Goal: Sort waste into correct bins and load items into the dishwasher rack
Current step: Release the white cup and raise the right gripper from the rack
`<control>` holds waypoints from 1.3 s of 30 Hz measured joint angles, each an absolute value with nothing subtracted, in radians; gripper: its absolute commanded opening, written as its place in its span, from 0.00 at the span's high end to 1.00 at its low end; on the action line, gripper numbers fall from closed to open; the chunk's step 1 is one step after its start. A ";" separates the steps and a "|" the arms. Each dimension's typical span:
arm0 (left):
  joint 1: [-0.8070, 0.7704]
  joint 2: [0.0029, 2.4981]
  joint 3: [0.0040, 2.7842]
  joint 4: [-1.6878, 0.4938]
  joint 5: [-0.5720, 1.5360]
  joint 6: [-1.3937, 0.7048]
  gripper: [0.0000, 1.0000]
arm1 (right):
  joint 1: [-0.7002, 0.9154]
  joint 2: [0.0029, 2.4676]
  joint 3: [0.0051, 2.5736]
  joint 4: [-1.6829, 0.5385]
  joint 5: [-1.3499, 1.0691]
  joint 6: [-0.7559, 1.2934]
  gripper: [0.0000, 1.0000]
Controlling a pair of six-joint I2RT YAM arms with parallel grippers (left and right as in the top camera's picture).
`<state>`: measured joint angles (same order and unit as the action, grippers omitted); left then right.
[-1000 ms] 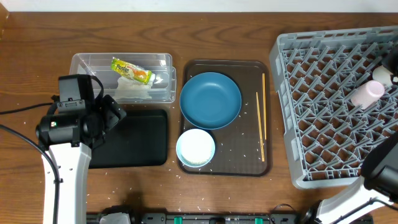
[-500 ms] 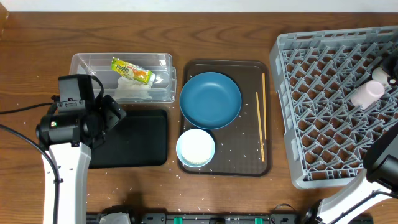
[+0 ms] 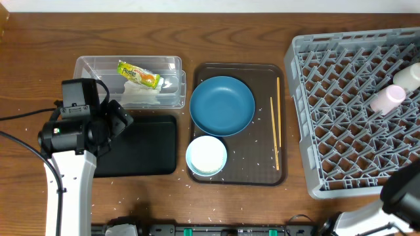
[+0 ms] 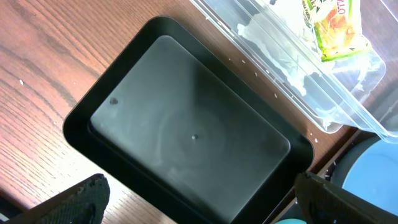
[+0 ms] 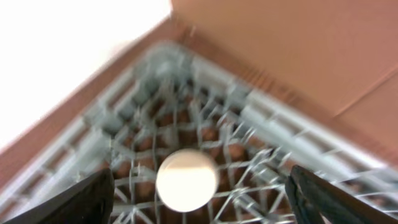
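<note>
The right tool stood released, fingers wide apart — the small white cup lay free on the dishwasher rack, centred between them, touching neither.

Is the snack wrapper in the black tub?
No, the overhead view shows the snack wrapper lying inside the clear tub, while the black tub next to it holds no wrapper.
</note>
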<state>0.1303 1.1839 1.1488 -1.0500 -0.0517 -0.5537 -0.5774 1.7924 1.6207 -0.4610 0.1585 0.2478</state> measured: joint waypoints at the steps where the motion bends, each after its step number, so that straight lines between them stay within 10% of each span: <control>1: 0.130 1.184 1.149 -1.050 -0.052 -0.554 0.02 | -0.593 1.776 1.623 -0.461 0.160 0.236 0.09; 13: 0.130 1.184 1.149 -1.050 -0.052 -0.554 0.02 | -0.749 1.900 1.624 -0.523 0.138 0.101 0.06; 22: 0.130 1.184 1.149 -1.050 -0.052 -0.554 0.02 | -0.779 1.893 1.622 -0.538 -0.308 0.091 0.01; 32: 0.130 1.184 1.149 -1.050 -0.052 -0.554 0.02 | -0.583 1.816 1.622 -0.514 -1.208 0.014 0.15; 39: 0.130 1.184 1.149 -1.050 -0.052 -0.554 0.02 | -0.289 1.810 1.622 -0.783 -0.908 0.003 0.09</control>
<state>0.1303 1.1839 1.1492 -1.0496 -0.0521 -0.5537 -0.2893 1.8103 1.6218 -0.7830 -0.9081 0.0029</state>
